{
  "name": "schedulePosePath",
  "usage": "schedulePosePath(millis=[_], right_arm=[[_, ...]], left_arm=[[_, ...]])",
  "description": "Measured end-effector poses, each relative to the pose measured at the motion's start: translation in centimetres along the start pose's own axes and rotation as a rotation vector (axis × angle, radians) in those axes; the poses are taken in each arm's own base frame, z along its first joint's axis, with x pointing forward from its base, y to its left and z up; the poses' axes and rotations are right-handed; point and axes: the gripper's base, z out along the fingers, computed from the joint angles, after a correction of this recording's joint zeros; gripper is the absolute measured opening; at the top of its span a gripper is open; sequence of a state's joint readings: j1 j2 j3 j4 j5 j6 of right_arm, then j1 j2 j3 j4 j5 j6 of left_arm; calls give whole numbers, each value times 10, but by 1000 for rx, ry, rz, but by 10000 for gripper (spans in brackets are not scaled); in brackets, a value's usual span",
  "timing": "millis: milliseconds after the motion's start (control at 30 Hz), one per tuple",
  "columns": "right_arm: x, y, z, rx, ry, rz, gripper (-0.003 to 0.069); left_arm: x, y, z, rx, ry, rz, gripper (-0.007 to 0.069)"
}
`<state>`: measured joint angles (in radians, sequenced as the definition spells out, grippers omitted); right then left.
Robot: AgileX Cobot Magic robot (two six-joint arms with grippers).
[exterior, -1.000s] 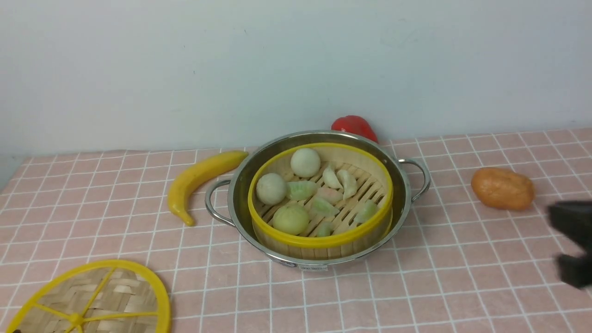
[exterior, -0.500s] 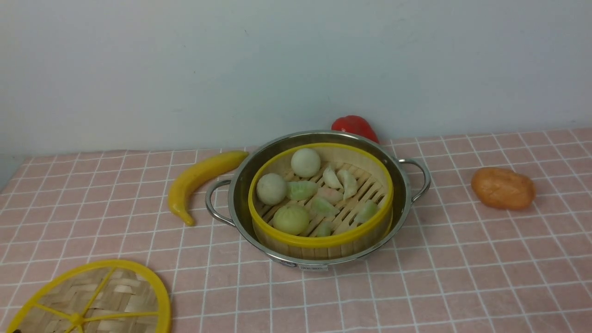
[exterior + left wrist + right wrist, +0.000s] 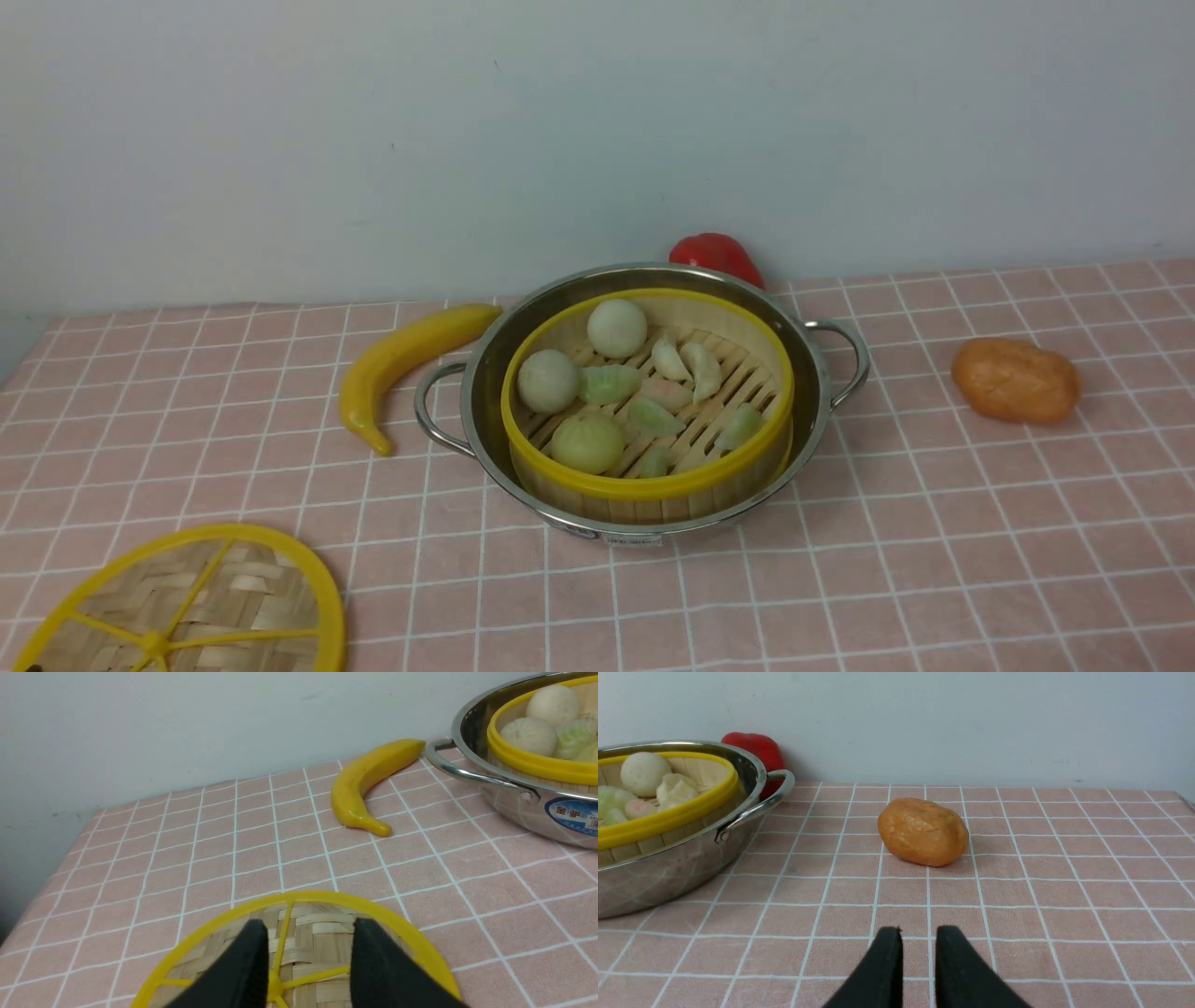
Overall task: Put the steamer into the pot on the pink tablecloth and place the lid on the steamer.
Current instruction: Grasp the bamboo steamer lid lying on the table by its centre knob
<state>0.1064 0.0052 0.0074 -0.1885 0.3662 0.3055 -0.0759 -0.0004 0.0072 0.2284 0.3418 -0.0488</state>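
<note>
Lid (image 3: 317, 942) lies just beyond the left gripper's (image 3: 308, 933) parted fingers. Right gripper (image 3: 918, 933), tips apart, has bread-like lump (image 3: 923, 831) ahead.

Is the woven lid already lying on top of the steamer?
No, the lid lies on the cloth, apart from the steamer.

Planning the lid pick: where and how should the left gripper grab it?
Probably the rim of the lid, on the side toward the pot, one finger of the left gripper inside, if it fits: flat disc, raised yellow edge.
</note>
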Motion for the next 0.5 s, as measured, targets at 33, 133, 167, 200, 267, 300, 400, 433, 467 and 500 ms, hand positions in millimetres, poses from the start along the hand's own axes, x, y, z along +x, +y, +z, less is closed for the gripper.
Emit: schedulePosePath(millis=[33,133,167,200,267,300,400,433,467,500], right_arm=[[0,0,0,0,-1,0,150],[0,0,0,-1,-2,0,162],[0,0,0,-1,-2,0,162],[0,0,0,-1,-2,0,167],[0,0,0,-1,-4,0,174],[0,0,0,-1,-5,0,175],[-1,0,0,-3,-9,0,185],[-1,0,0,-3,-9,0,186],[-1,0,0,-3,-9,0,187],[-1,0,0,-3,-9,0,190]], left_arm=[[0,0,0,0,0,0,243],[0,0,0,0,0,0,243],[0,0,0,0,0,0,243],[0,0,0,0,0,0,243],[0,0,0,0,0,0,243],[0,0,0,0,0,0,243],[0,0,0,0,0,0,243],[0,0,0,0,0,0,243],[0,0,0,0,0,0,243],[0,0,0,0,0,0,243]])
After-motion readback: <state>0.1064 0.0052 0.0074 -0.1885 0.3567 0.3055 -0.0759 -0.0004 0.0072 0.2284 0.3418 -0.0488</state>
